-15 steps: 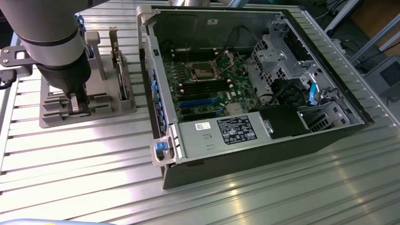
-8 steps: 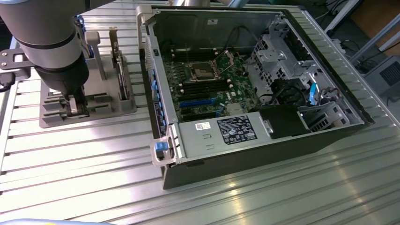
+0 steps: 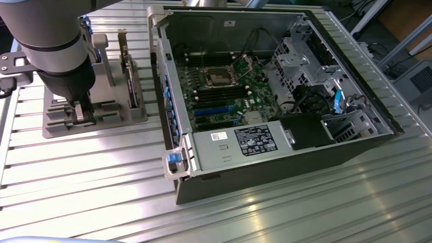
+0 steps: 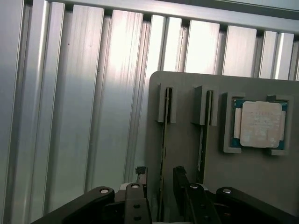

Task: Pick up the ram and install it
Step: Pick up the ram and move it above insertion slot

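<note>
Grey slotted holder [image 4: 252, 186] on the ribbed aluminium desk [image 4: 84, 116] holds the ram [image 4: 164, 135] standing on edge (its flat faces exposed for gripping), and the pincer [image 4: 160, 179] stands wide, one finger either side of the stick, not closed on it.

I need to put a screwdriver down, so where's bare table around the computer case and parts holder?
Widest bare table lies between the computer case and the exterior view's bottom edge, continuing to that view's left beside the grey parts holder. The strip between holder and case is narrow. The holder is crowded: the open gripper straddles the ram there.
</note>
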Tool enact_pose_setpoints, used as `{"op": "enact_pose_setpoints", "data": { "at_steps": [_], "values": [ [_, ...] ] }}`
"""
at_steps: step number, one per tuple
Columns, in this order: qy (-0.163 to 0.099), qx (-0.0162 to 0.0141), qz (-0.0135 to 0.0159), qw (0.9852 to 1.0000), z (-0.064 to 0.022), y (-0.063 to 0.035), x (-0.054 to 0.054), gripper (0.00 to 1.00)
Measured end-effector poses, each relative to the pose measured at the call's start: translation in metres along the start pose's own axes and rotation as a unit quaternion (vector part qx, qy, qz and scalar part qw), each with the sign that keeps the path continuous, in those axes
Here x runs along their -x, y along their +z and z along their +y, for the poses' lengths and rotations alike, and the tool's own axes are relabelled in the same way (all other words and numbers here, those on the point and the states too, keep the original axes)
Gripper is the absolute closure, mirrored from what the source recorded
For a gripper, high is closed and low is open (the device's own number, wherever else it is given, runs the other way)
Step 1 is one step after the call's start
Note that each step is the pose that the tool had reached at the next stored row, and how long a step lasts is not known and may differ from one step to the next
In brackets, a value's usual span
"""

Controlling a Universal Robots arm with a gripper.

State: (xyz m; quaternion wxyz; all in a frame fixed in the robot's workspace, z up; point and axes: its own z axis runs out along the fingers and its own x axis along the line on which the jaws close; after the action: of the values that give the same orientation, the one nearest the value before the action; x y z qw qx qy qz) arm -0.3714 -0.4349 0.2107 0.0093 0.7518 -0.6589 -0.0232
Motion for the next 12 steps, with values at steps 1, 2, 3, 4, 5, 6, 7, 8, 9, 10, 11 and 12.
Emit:
{"op": "enact_pose_setpoints", "data": {
  "at_steps": [1, 2, 3, 4, 5, 6, 7, 8, 9, 10, 11, 12],
  "values": [
    [-0.007, 0.0001, 0.0003, 1.0000, 0.0000, 0.0001, 0.0000, 0.64],
    [-0.019, 0.0004, 0.0008, 0.9998, 0.0000, 0.0001, 0.0000, 0.64],
    [-0.028, 0.0006, 0.0012, 0.9996, 0.0000, 0.0002, 0.0000, 0.64],
    [-0.037, 0.0008, 0.0016, 0.9993, 0.0000, 0.0002, 0.0000, 0.64],
    [-0.044, 0.0010, 0.0019, 0.9990, 0.0000, 0.0002, 0.0000, 0.64],
    [-0.049, 0.0011, 0.0021, 0.9988, 0.0000, 0.0002, 0.0000, 0.64],
    [-0.049, 0.0011, 0.0021, 0.9988, 0.0000, 0.0003, 0.0001, 0.64],
    [-0.049, 0.0010, 0.0021, 0.9988, 0.0003, 0.0006, 0.0001, 0.64],
    [-0.049, 0.0010, 0.0021, 0.9988, 0.0010, 0.0009, 0.0003, 0.64],
    [-0.049, 0.0011, 0.0021, 0.9988, 0.0019, 0.0010, 0.0004, 0.64],
    [-0.049, 0.0010, 0.0021, 0.9988, 0.0024, 0.0011, 0.0007, 0.64],
    [-0.049, 0.0011, 0.0021, 0.9988, 0.0026, 0.0012, 0.0014, 0.64]
  ]
}}
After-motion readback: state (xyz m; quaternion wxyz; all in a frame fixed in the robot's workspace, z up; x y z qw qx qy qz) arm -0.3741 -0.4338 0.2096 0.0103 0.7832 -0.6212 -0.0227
